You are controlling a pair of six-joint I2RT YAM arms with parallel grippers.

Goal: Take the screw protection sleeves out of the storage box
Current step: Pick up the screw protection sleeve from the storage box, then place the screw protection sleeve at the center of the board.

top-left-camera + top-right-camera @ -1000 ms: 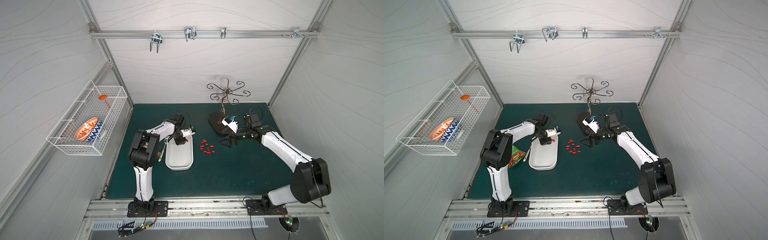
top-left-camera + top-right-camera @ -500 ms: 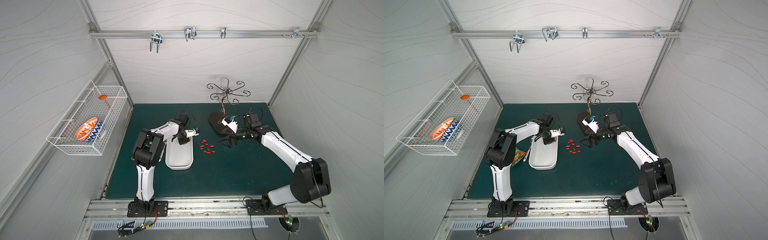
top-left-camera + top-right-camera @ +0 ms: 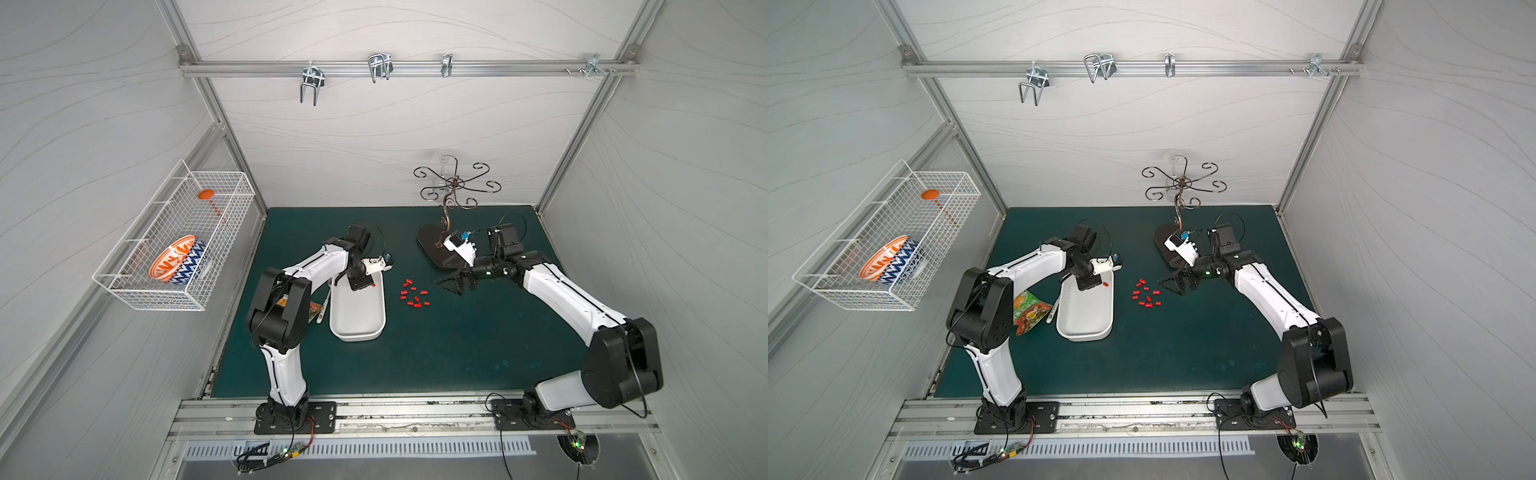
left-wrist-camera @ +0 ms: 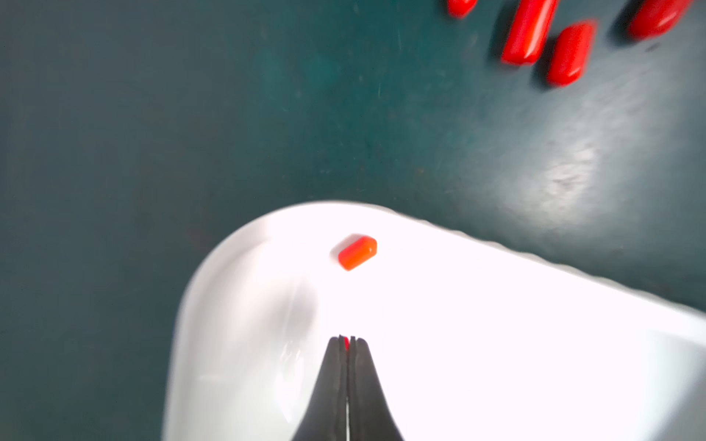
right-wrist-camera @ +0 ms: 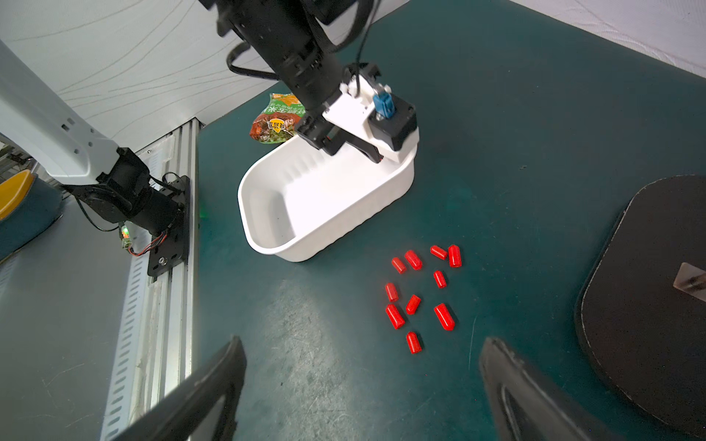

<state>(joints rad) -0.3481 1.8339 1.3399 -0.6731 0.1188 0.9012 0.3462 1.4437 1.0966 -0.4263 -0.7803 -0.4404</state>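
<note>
**Both top views:** One storage box [image 3: 357, 336] [image 3: 1086, 334], white and shallow, lies left of centre on a dark green bench [image 3: 457, 353]. The left claw [image 3: 362, 286] dips into the box's far end. One loose sleeve [image 3: 1106, 284] lies just beside it on the box floor. A cluster of red screw protection sleeves [image 3: 414, 296] [image 3: 1147, 296] lies on the bench between the box and the right claw [image 3: 455, 286], apart from both. One snack packet [image 3: 1030, 311] lies just beside the box's outer long wall. Bare bench runs from the box and the cluster to the front rail [image 3: 415, 405].

**Left wrist view:** The left claw [image 4: 347, 340] is pressed shut. A sliver of red, the held sleeve [image 4: 346, 342], is nipped between its tips. The loose sleeve [image 4: 357, 252] lies near the box's rounded corner, short of the wall.

**Right wrist view:** Ten sleeves [image 5: 413, 304] can be counted on the bench, none touching the box [image 5: 344, 229]. The right claw [image 5: 361, 343] is spread wide and holds nothing, just short of the cluster. One dark oval stand base [image 5: 642, 305] lies to one side.

**Change:** Since a second ago, the left claw has closed. The right claw and the cluster lie as they did.
</note>
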